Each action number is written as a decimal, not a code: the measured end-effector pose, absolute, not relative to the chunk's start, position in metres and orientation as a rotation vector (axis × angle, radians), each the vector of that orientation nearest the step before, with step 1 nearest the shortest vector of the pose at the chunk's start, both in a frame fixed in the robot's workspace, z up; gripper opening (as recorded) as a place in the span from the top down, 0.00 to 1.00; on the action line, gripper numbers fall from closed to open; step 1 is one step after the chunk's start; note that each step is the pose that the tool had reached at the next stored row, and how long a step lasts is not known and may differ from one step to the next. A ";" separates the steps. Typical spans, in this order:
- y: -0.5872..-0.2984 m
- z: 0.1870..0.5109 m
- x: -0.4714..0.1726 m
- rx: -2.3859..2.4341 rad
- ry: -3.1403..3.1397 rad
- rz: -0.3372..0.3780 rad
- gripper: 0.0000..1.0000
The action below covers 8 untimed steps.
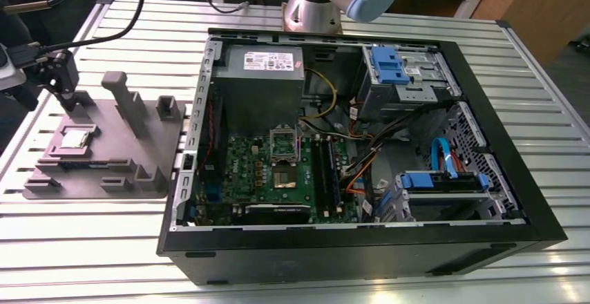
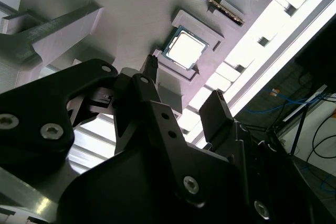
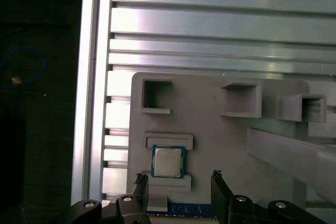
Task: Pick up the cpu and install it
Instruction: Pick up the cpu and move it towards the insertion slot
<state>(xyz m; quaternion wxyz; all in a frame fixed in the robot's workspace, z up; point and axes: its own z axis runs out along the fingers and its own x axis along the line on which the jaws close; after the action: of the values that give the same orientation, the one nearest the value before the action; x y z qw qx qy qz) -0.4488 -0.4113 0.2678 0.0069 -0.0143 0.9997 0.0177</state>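
The cpu (image 1: 76,138) is a small silvery square lying flat in a shallow recess of the grey plastic plate (image 1: 120,152), at the exterior view's left. My black gripper (image 1: 68,102) hangs over the plate's far edge, just behind the cpu. In both wrist views the cpu (image 3: 168,161) (image 2: 185,49) lies a short way beyond the fingertips, apart from them. My gripper (image 3: 178,181) (image 2: 182,85) is open, with nothing between its fingers. The green motherboard (image 1: 276,173) lies inside the open computer case (image 1: 369,235), with its socket (image 1: 284,174) uncovered.
Upright grey blocks (image 1: 124,100) rise from the plate beside the gripper. A blue memory stick (image 3: 181,211) lies in a slot next to the cpu. The plate and case stand on a ribbed metal table (image 1: 92,249). Cables, a grey metal box (image 1: 260,86) and blue drive brackets (image 1: 443,179) crowd the case.
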 end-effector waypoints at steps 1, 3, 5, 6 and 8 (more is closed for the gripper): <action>-0.411 0.268 -0.449 -0.045 3.127 0.055 0.41; -0.411 0.268 -0.449 -0.045 3.127 0.055 0.41; -0.411 0.268 -0.449 -0.045 3.127 0.055 0.41; -0.411 0.268 -0.449 -0.045 3.127 0.055 0.41; -0.411 0.267 -0.449 -0.045 3.127 0.056 0.41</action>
<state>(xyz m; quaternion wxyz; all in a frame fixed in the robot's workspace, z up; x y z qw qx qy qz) -0.4488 -0.4113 0.2671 0.0071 -0.0143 0.9997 0.0178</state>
